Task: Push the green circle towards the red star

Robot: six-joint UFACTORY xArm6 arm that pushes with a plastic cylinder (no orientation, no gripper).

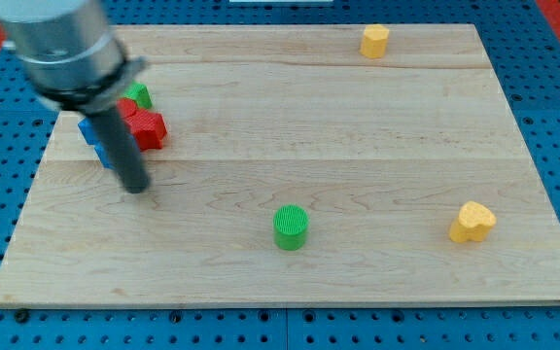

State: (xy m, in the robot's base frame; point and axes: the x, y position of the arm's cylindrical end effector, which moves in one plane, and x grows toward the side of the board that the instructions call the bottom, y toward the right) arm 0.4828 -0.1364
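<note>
The green circle (291, 227) is a short green cylinder standing on the wooden board (358, 126) a little below its middle. The red star (148, 127) lies at the view's left, in a cluster with other blocks. My tip (138, 187) is at the end of the dark rod, just below and left of the red star and far to the left of the green circle. The rod and arm hide part of the cluster.
A second green block (141, 94) sits above the red star, and a blue block (92, 132) is to its left, partly hidden by the rod. A yellow block (374, 41) is at the top right. A yellow heart (472, 222) is at the lower right.
</note>
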